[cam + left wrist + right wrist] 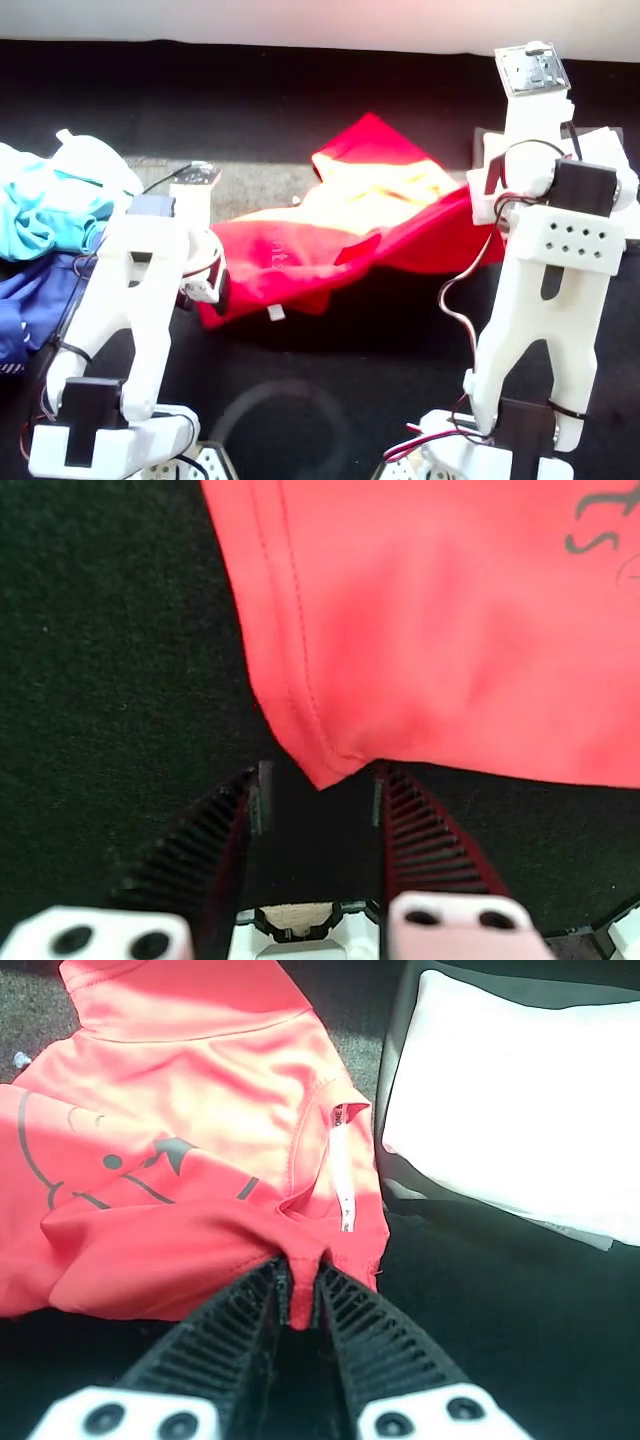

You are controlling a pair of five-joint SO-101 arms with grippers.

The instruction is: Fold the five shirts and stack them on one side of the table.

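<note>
Left wrist view, right up close: the left end effector (318,800) hangs low over the dark counter (100,680) with its fingers spread. The hemmed corner of the red shirt (450,630) pokes into the gap between them, so it looks lined up for a bite that has not closed. Across the way, the right end effector (300,1285) is pinching a bunched fold of that same shirt between its ribbed fingers, with a white label (343,1170) lying on the cloth just beyond the grip. One edge caught, the opposite corner about to be: my read is that the pair want the garment held at two ends so it can be pulled flat before any fold goes in. Further out, the shirt sprawls rumpled across the middle of the counter between both arms. Just beside it on the right arm's side rests a flat white folded cloth (520,1110), likely the start of the stack. Off on the left arm's side, a loose heap of shirts (50,215), teal, white and blue, waits well apart from that stack
</note>
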